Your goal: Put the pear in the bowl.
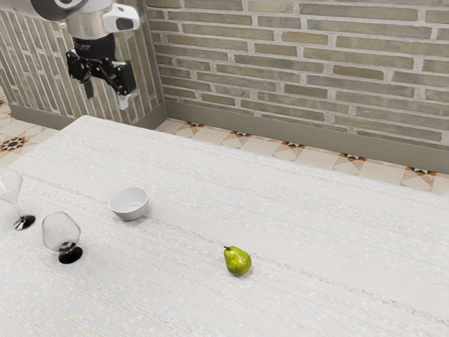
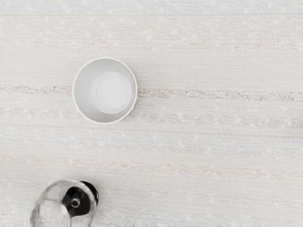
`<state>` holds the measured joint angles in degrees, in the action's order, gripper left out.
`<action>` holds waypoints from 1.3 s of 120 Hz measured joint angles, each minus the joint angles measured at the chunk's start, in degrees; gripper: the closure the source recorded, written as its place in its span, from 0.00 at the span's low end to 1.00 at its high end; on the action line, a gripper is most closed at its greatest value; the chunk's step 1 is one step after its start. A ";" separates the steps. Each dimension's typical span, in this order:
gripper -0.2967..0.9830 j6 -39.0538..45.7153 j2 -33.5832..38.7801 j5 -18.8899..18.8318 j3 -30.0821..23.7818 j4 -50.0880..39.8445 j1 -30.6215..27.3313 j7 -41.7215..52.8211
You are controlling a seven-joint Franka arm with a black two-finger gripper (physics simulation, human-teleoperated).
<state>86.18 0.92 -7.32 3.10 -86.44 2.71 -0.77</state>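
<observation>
Green pear (image 1: 238, 260) sits out on the cloth, a fair reach from the white bowl (image 1: 130, 204)

Closest to where I'm standing is the pear, on the bare tabletop (image 1: 330, 281), well in from the far edge and leaning a little, stem toward the exterior view's left. The job in hand, I'd say, is reaching it. I'd come straight down over the fat belly and leave the narrow neck alone; that smooth, rounded skin could roll from a lopsided touch. Close evenly from two sides, low enough to get past the widest part, and no harder than it takes.

A bit farther back, toward the left edge of the tabletop in the exterior view, stand a round-bodied glass (image 1: 62, 233) and a flared glass (image 1: 10, 188), both on black feet. They look easy to topple, so a path swung away from them seems wise.

Beyond them the bowl stands upright, nearer the far-left corner than the pear is. Later, the fruit should clear its rim and be lowered to the middle before release.

Farthest off, past that corner, the gripper (image 1: 106, 96) hangs high with its fingers parted and nothing between them. I'd travel high, then slow for the descent.
</observation>
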 joint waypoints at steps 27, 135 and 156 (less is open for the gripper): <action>0.23 -0.62 -1.32 -0.59 -0.45 -0.17 -3.38 -0.25; 0.23 23.84 -21.19 6.93 -13.17 -16.94 12.87 -3.61; 0.23 27.99 -22.75 5.96 -13.10 -17.16 11.86 -5.00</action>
<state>114.17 -21.83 -1.36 -10.01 -103.60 14.57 -5.77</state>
